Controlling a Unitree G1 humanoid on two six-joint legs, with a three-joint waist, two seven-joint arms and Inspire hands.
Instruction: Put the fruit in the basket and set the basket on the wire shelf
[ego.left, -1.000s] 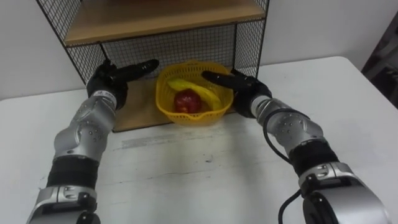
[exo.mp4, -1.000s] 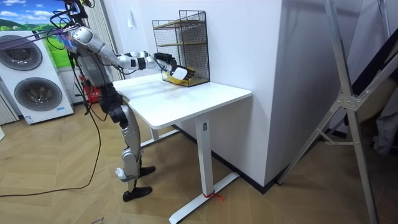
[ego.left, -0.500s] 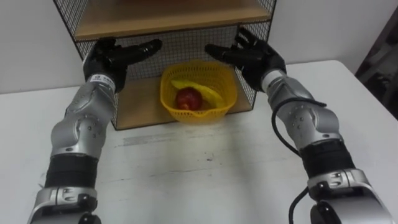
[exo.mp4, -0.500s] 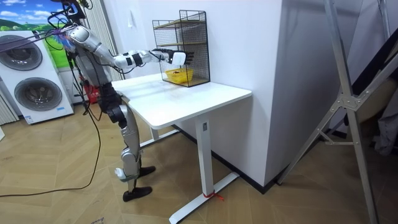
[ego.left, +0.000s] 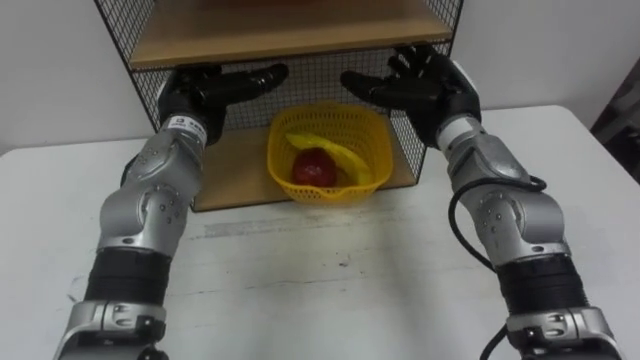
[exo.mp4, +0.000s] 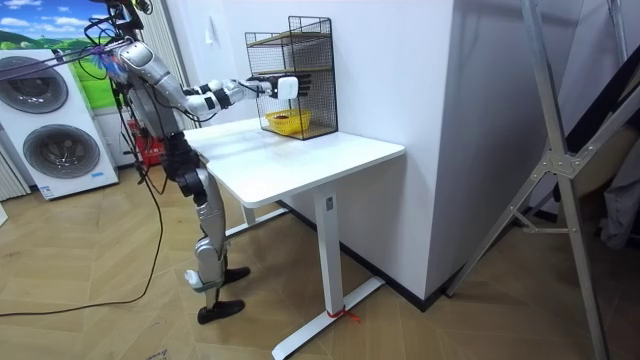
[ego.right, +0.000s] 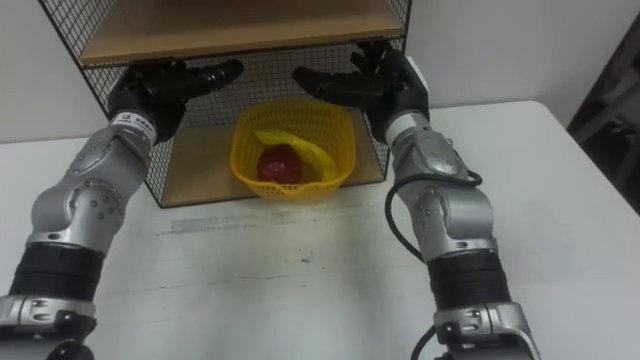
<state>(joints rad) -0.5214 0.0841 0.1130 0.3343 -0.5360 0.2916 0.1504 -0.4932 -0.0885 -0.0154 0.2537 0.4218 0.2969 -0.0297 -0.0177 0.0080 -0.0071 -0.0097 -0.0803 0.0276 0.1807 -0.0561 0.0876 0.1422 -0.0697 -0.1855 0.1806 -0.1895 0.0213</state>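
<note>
A yellow basket (ego.left: 330, 152) (ego.right: 293, 149) (exo.mp4: 286, 122) rests on the bottom wooden board of the wire shelf (ego.left: 240, 165) (exo.mp4: 298, 60), its front hanging over the board's edge. Inside lie a red apple (ego.left: 314, 168) (ego.right: 279, 163) and a banana (ego.left: 335, 155) (ego.right: 300, 149). My left hand (ego.left: 205, 90) (ego.right: 158, 88) is raised open above and left of the basket, thumb pointing right. My right hand (ego.left: 425, 85) (ego.right: 375, 80) is raised open above and right of it, palm toward the basket. Neither hand touches it.
The shelf stands at the back of a white table (ego.left: 330, 290) (exo.mp4: 310, 160), against the wall. An upper wooden board (ego.left: 280, 30) lies just above my hands. In the room view I stand at the table's left end, with washing machines (exo.mp4: 55, 125) behind me.
Both hands have risen away from the basket, still open in front of the shelf. The basket stays on the bottom board.
</note>
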